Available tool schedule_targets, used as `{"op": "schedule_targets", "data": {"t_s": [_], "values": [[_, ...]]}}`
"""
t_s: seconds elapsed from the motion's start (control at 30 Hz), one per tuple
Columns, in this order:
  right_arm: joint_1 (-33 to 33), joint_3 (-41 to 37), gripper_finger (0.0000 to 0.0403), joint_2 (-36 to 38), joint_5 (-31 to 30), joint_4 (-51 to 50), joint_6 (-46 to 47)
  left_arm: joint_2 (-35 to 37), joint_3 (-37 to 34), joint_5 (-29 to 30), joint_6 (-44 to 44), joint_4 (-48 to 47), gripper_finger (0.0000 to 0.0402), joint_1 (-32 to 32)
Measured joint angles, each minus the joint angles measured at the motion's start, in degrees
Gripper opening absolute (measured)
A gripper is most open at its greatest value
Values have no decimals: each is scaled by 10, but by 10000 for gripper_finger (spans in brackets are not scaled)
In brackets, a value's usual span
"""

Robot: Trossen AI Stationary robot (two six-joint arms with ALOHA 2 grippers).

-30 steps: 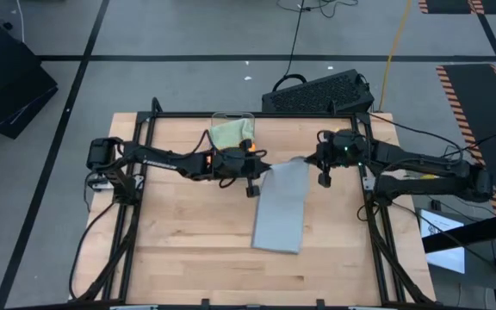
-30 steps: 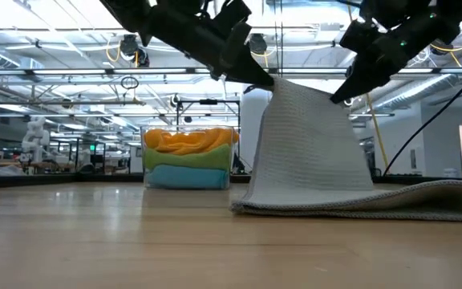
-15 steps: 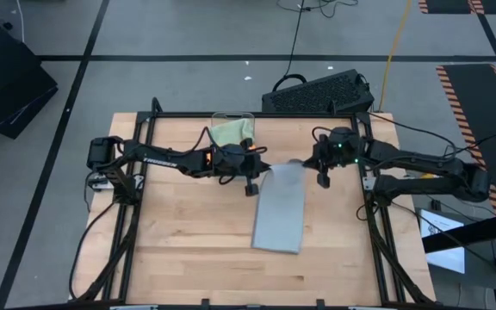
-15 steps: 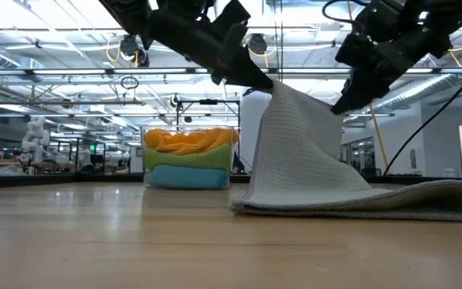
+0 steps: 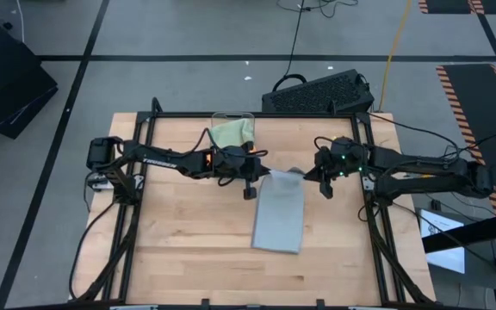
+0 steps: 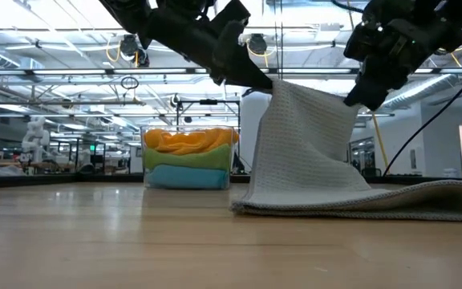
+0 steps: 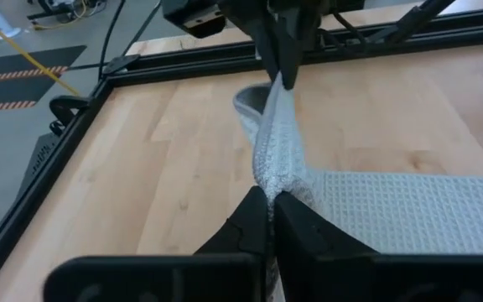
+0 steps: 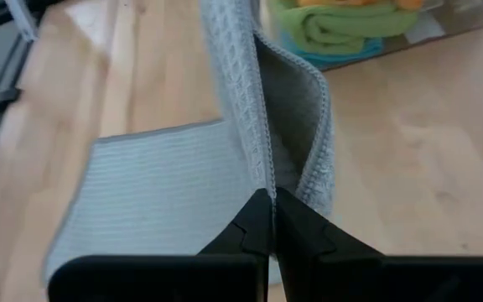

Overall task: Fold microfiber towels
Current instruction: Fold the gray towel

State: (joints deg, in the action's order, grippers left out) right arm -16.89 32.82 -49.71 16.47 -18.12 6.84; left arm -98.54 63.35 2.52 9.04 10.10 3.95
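A light grey towel (image 5: pixel 278 215) lies as a long narrow strip on the table, and its far end is lifted. My left gripper (image 5: pixel 263 175) and my right gripper (image 5: pixel 310 176) are each shut on one corner of that lifted end, facing each other. In the low view the towel (image 6: pixel 303 152) hangs between the two grippers, and its lower part (image 6: pixel 423 197) rests flat on the wood. Orange (image 6: pixel 187 140), green (image 6: pixel 187 158) and blue (image 6: pixel 187 177) towels lie stacked in the clear bin (image 6: pixel 189 156). My left gripper pinches the left corner of the towel's lifted far end (image 7: pixel 273 180) between its two fingers, coming slanting down from the table's left. The cloth runs up from the table to the fingers. My right gripper pinches the right corner of the same end (image 8: pixel 262 180), slanting down from the table's right. At least two layers show at the hemmed edge. The edge between the grippers sags a little.
The clear bin (image 5: pixel 232 127) with folded towels stands at the table's far edge, just behind the left gripper. A black metal frame (image 5: pixel 145 172) runs round the table. Bare wood lies on both sides of the grey towel and toward the near edge.
My right gripper has turned and gone a little toward the table's near edge, still shut on its corner. The lifted far end of the grey towel has come slightly toward the near edge with it. The part on the table has stayed put.
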Motion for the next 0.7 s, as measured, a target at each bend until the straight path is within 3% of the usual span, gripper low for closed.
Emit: {"op": "schedule_targets", "data": {"t_s": [0.7], "values": [[168,0,4,24,-5,-1,144,0,0,-5,-22,5,9,-66]]}}
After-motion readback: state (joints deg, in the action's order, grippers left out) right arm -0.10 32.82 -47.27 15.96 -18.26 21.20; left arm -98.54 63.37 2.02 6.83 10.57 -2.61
